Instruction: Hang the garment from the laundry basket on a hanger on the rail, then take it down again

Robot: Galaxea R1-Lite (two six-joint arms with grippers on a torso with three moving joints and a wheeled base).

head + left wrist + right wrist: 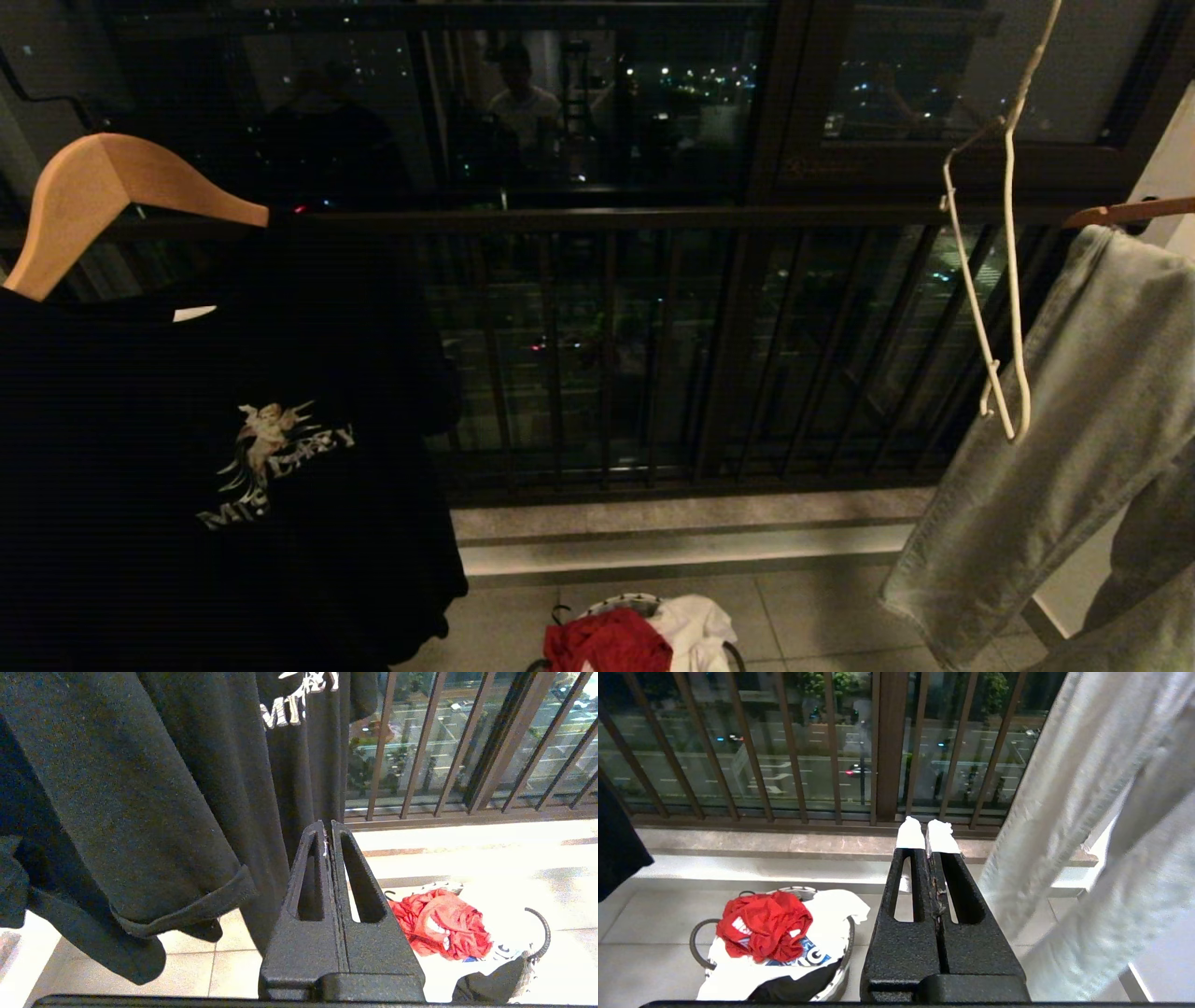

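Left gripper (328, 833): black fingers pressed together, empty; black angel-print T-shirt (140, 788) hangs close beside, bare tile beyond.

Right gripper (927, 833): white-tipped fingers closed, empty; pale grey trousers (1101, 826) crowd one side.

Crumpled red T-shirt (763, 926) atop white cloth (831, 914) in small round patterned-rim basket (843, 961), below and ahead of both fingertips.

Head view alone shows thin white wire hanger (1008, 280), hanging tilted, and light-brown wooden hanger (93, 201).

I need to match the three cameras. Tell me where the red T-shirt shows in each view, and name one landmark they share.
Head view: red T-shirt crumpled in the laundry basket at the bottom edge, middle.
Left wrist view: lower right, beyond the shut left end effector.
Right wrist view: lower left, atop a white cloth.
Shared landmark: the barred railing.
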